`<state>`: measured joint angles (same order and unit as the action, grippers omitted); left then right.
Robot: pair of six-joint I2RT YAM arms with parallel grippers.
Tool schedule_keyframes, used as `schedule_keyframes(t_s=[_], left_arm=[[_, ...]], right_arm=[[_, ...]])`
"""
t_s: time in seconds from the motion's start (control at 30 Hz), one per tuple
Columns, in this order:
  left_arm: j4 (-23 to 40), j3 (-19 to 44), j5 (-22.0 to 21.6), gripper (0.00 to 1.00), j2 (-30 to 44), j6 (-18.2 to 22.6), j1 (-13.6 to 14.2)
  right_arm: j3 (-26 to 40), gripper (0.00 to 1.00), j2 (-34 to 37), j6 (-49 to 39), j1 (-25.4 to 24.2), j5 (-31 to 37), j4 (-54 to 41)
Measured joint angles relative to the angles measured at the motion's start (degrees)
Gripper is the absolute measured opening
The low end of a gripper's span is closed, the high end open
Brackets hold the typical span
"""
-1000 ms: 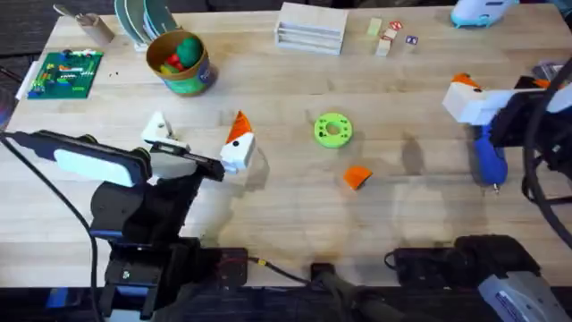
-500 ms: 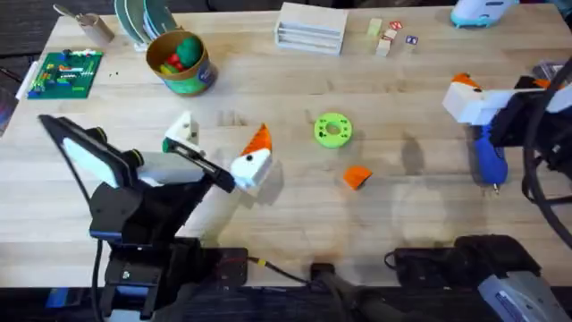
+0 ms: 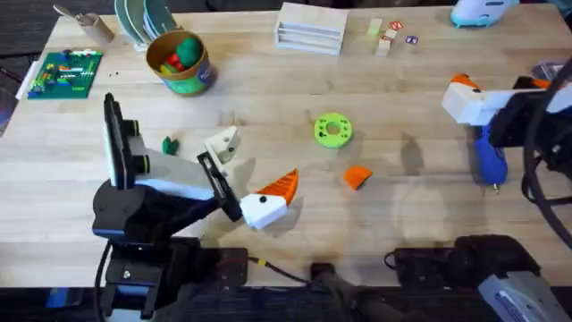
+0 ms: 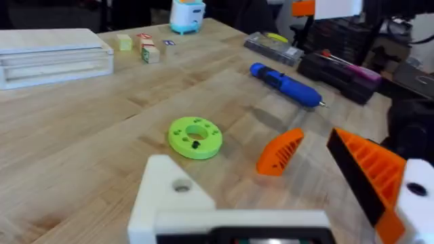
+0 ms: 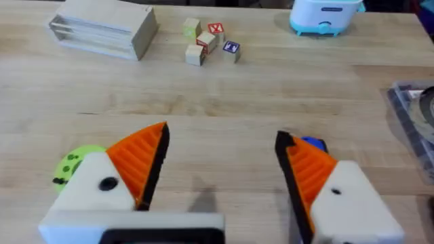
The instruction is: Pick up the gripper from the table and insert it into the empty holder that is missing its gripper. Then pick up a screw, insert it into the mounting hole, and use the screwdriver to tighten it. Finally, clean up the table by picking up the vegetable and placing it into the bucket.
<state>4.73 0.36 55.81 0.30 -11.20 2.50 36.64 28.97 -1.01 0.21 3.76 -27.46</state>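
The loose orange gripper [image 3: 357,176] [image 4: 279,152] lies on the table near the green disc. My left gripper [image 3: 248,172] [image 4: 247,154] hovers open just left of it. One left finger is the bare white holder [image 3: 222,143] [image 4: 169,196]; the other carries an orange pad. The blue screwdriver [image 3: 489,159] [image 4: 288,85] lies at the right, under my right gripper [image 3: 499,91] [image 5: 220,152], which is open and empty. A tiny dark-green vegetable [image 3: 170,144] sits behind the left arm. The bucket [image 3: 181,63] stands at the back left. The screw is in the green disc.
A lime-green disc [image 3: 332,129] [image 5: 74,165] lies mid-table. At the back are a white box [image 3: 310,27], small wooden blocks [image 3: 386,38] and a pale blue object [image 3: 481,11]. A green circuit board [image 3: 64,73] lies far left, a clear tray [image 4: 271,44] far right.
My left gripper has swung right and toward the front edge, closer to the loose orange gripper, uncovering the vegetable. The right arm has not moved.
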Motion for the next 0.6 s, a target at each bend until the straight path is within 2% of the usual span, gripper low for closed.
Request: schedule_keyframes(t_s=[0.17,0.27,0.4,0.6], left_arm=[[0.51,0.0,2.21,0.993,0.01,1.45,0.0],[0.66,0.0,3.1,0.993,0.0,2.44,0.0],[0.7,0.0,3.39,0.993,0.01,2.95,0.0],[0.74,0.0,3.57,0.993,0.02,3.26,0.0]], right_arm=[[0.11,0.991,0.72,2.33,0.28,-8.42,-3.21],[0.15,0.991,3.77,2.52,2.96,-14.66,-7.75],[0.15,0.991,8.24,2.28,10.86,-17.59,-12.04],[0.17,0.991,13.68,2.18,25.72,-14.76,-13.39]])
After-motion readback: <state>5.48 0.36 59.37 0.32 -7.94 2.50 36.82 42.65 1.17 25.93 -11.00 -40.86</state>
